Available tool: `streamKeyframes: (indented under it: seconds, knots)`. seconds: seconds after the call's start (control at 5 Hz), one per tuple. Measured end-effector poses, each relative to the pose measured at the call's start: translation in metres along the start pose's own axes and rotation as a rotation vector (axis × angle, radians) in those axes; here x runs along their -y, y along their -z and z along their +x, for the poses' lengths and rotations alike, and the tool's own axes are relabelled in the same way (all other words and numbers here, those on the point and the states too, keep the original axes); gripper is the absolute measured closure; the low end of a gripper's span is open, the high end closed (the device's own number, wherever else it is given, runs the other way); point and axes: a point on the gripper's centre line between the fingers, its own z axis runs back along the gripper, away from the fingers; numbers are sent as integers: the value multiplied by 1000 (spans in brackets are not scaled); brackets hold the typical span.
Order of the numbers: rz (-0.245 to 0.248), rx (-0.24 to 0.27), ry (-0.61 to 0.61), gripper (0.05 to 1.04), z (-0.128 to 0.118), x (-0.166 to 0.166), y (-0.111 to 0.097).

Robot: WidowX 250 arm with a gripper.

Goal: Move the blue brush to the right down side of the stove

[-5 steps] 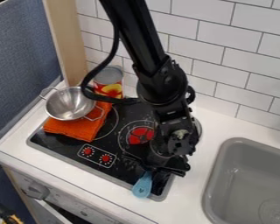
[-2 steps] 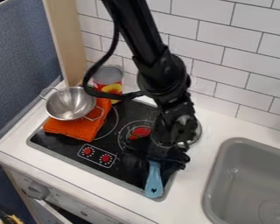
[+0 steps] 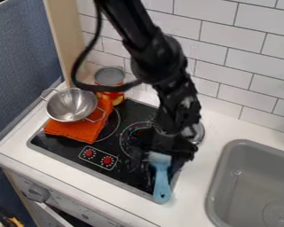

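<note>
At the stove's lower right, my gripper [image 3: 167, 148] hangs low over the black cooktop [image 3: 129, 175]. The blue brush [image 3: 161, 181] lies directly below and in front of it, its wider end right at the gripper and its handle pointing toward the stove's front edge. The handle's tip rests at the metal rim near the front right corner. Whether the brush is held cannot be made out.
A metal colander [image 3: 71, 105] sits on a folded orange cloth [image 3: 76, 130] at the stove's left, with a can [image 3: 110, 76] behind. Right of the arm is a round metal object [image 3: 196, 133]; farther right, a grey sink [image 3: 251, 181].
The blue brush has shifted right, and its handle has turned from slanting left to pointing nearly straight toward the front. More of its wider end shows now.
</note>
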Motion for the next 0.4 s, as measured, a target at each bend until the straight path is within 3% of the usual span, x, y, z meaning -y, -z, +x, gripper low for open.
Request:
streamKeyframes:
  seconds: [0.4]
  knots:
    - [-60, 37, -33, 83, 8, -6, -29]
